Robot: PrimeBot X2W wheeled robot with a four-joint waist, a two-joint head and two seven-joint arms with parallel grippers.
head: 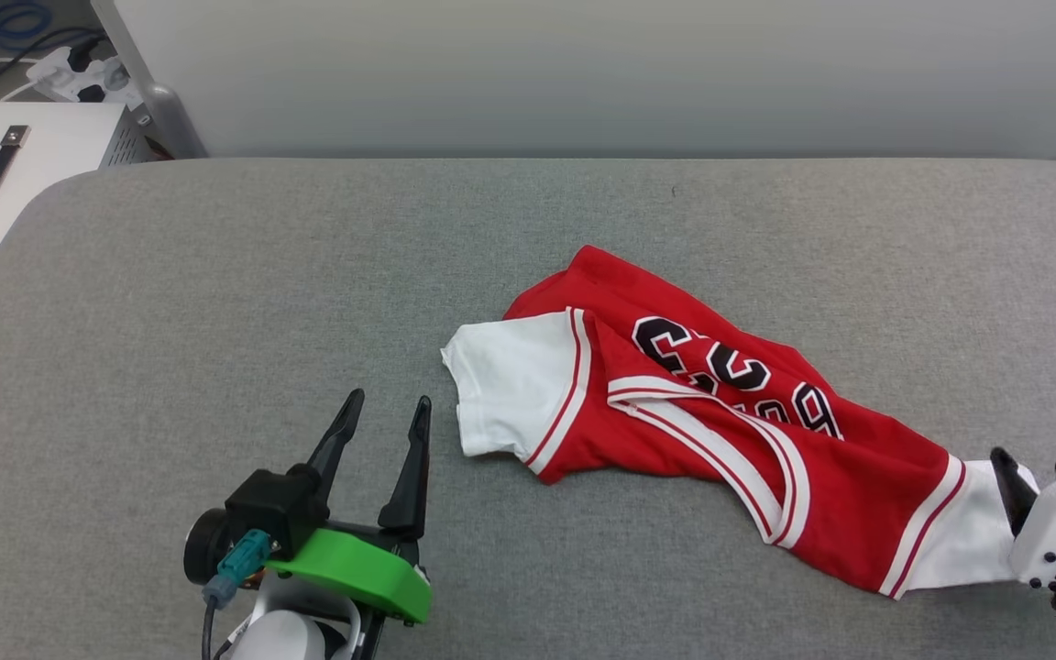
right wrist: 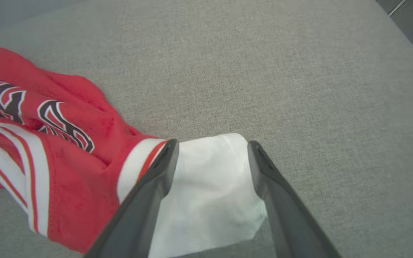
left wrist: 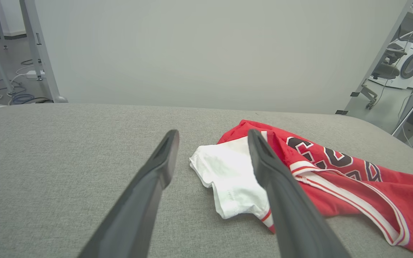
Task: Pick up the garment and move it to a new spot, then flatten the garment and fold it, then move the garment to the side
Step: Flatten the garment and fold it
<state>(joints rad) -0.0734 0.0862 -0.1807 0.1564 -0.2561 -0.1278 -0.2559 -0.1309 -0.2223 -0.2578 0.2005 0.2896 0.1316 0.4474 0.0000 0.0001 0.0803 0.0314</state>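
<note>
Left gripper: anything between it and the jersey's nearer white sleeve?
Nothing visible. Only bare grey padded surface lies between the open left gripper and the white sleeve of the red jersey. The sleeve lies just ahead and to the gripper's right, apart from its fingers.

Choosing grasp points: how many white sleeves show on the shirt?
2. One sleeve at the shirt's left end, just ahead of the open left end effector; the other sleeve at its right end, lying beneath the open right end effector.
</note>
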